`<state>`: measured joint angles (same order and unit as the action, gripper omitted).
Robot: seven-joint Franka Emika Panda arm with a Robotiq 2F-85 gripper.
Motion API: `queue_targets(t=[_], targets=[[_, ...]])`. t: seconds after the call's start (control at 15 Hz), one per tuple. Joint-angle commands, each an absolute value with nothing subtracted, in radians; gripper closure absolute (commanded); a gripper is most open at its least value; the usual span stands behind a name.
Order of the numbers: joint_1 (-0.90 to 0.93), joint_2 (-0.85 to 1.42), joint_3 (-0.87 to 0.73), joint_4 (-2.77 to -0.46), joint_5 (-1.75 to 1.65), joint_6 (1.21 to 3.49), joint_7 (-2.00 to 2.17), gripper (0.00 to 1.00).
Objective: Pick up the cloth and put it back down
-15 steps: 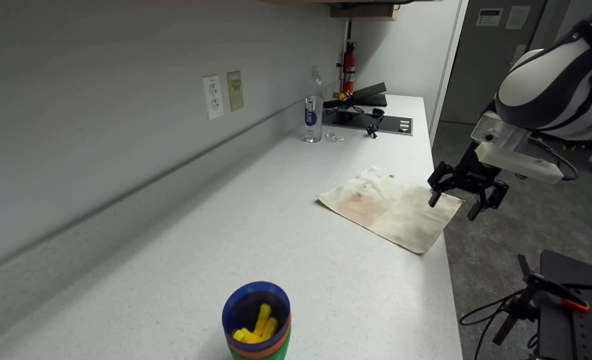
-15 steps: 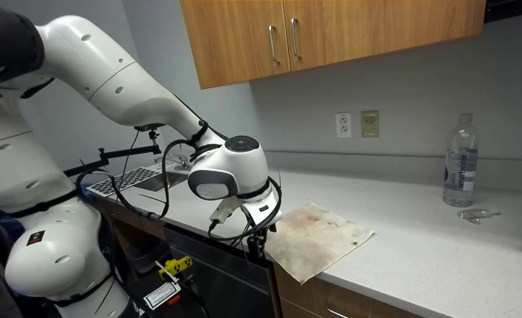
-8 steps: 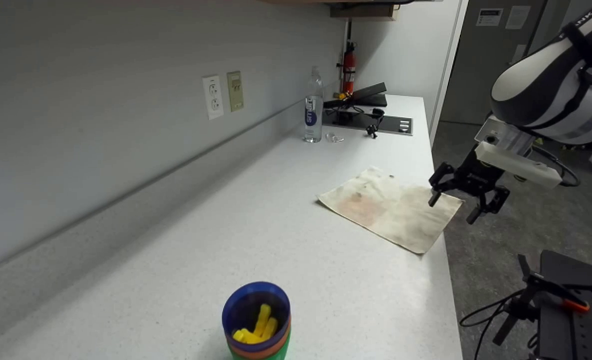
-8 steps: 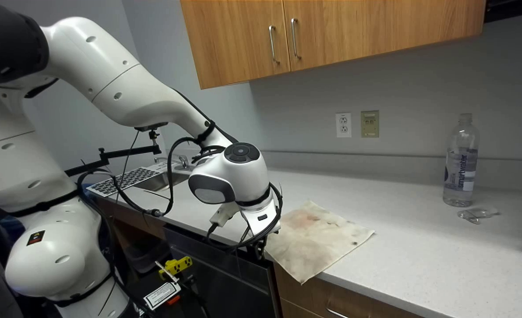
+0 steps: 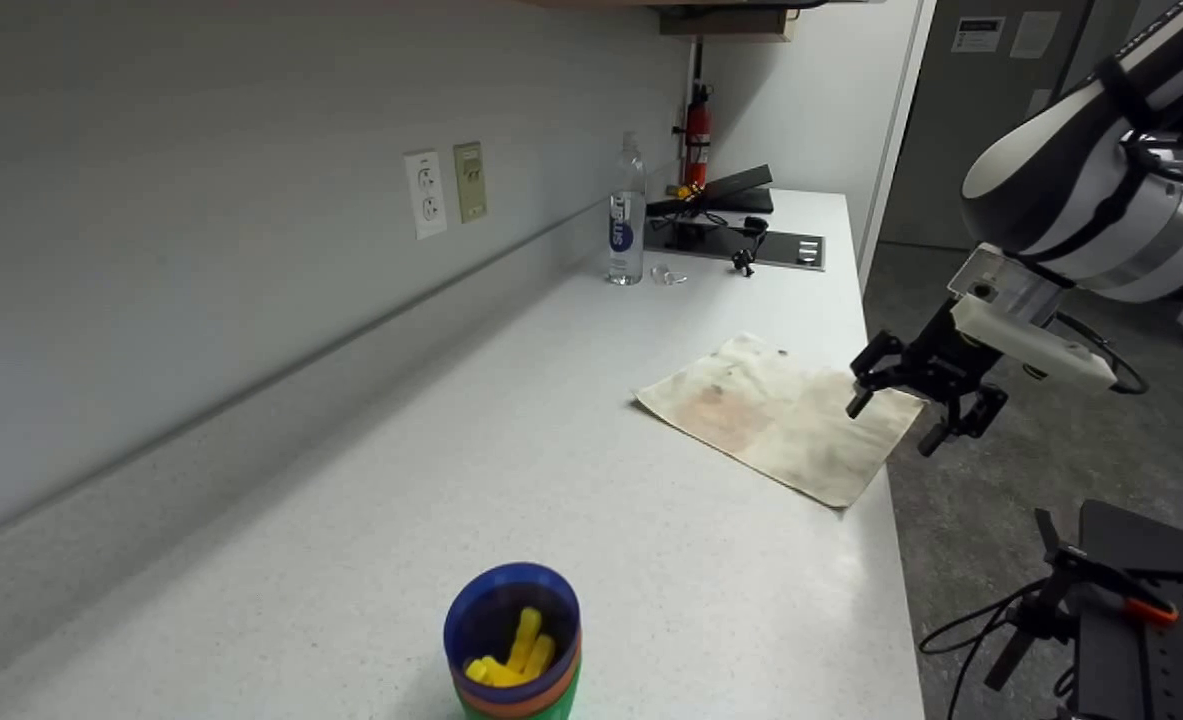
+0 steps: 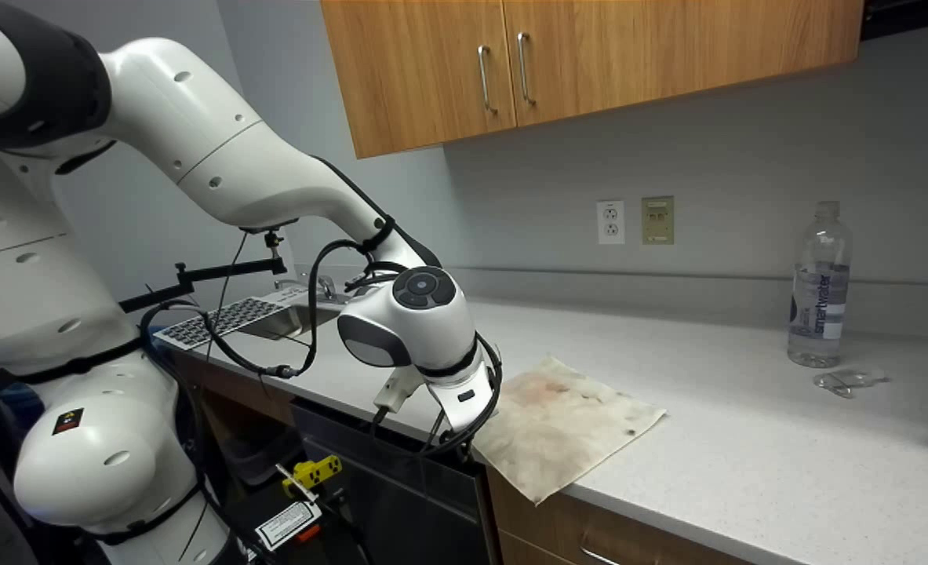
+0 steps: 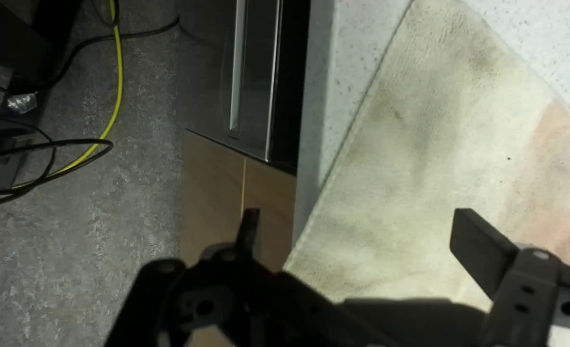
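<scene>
The cloth (image 5: 781, 430) is a flat, stained, cream square on the white counter. One corner hangs a little over the counter's front edge in both exterior views (image 6: 565, 428). My gripper (image 5: 895, 424) is open and empty, tilted, above the cloth's overhanging part at the front edge. In the wrist view the cloth (image 7: 410, 168) lies below and between the open fingers (image 7: 357, 212). One finger is over the cloth and the other is past the counter edge, over the cabinet front. The fingers are mostly hidden behind the wrist in an exterior view (image 6: 464, 449).
A water bottle (image 5: 626, 215) stands by the wall, with a small clear item (image 5: 667, 275) beside it. Stacked cups (image 5: 513, 635) holding yellow pieces stand on the counter. A cooktop (image 5: 731, 243) is at the far end. Wooden cabinets (image 6: 589, 63) hang above; a sink (image 6: 291, 320) lies behind the arm.
The arm has shifted forward and the wrist has tilted. The open fingers have moved slightly lower and toward the cloth. The cloth has not moved.
</scene>
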<state>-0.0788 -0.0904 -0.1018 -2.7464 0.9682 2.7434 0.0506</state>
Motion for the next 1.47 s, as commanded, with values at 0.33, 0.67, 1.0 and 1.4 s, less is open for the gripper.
queue_targets(t=[0.33,0.67,1.0,1.4], targets=[[-0.053,-0.001,-0.093,-2.667,1.197,2.79,-0.205,0.0],[-0.058,0.04,-0.089,-2.649,1.248,2.803,-0.277,0.0],[-0.057,0.04,-0.087,-2.657,1.243,2.836,-0.286,0.0],[-0.058,0.014,-0.081,-2.672,1.24,2.816,-0.257,0.11]])
